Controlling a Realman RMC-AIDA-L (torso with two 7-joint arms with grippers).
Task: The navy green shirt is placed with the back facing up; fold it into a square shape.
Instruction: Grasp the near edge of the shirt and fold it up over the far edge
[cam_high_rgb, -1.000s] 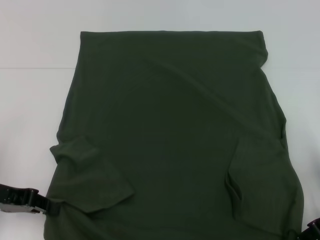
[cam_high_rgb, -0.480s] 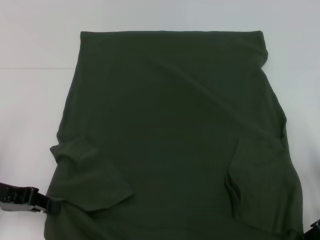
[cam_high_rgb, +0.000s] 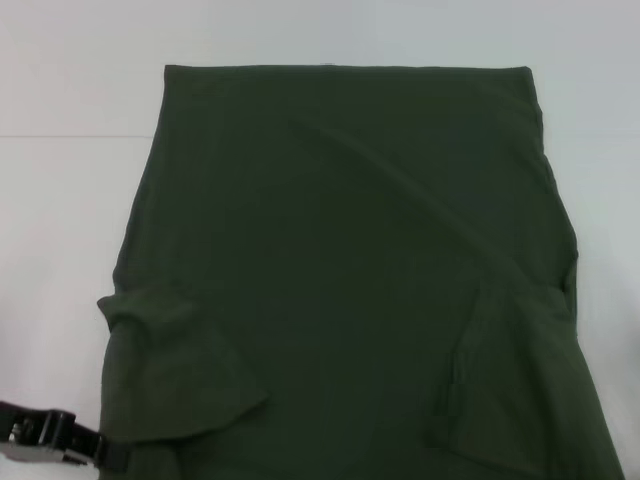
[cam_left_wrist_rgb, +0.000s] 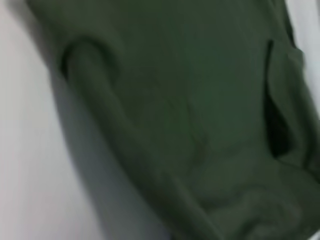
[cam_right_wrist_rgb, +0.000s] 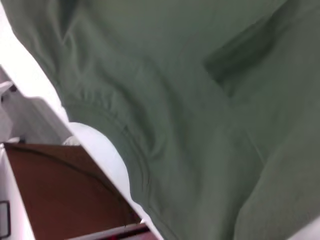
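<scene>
Head view: left end effector (cam_high_rgb: 100, 452) seen at shirt's near left edge, fingers hidden by cloth, gripping the shirt. Right end effector gone from view since a second ago. Navy green shirt (cam_high_rgb: 340, 260) on white worktop (cam_high_rgb: 60, 220), sleeves folded inward, slightly shifted; lengthwise fold judged pending.

The navy green shirt (cam_high_rgb: 340, 270) is a plain dark olive green all over, with no print or pattern on the side facing up; its folds and tucked sleeves only read as darker shadow. The surface (cam_high_rgb: 60, 200) under it is plain white. The left hand (cam_high_rgb: 55, 440) at the near left edge is black.
</scene>
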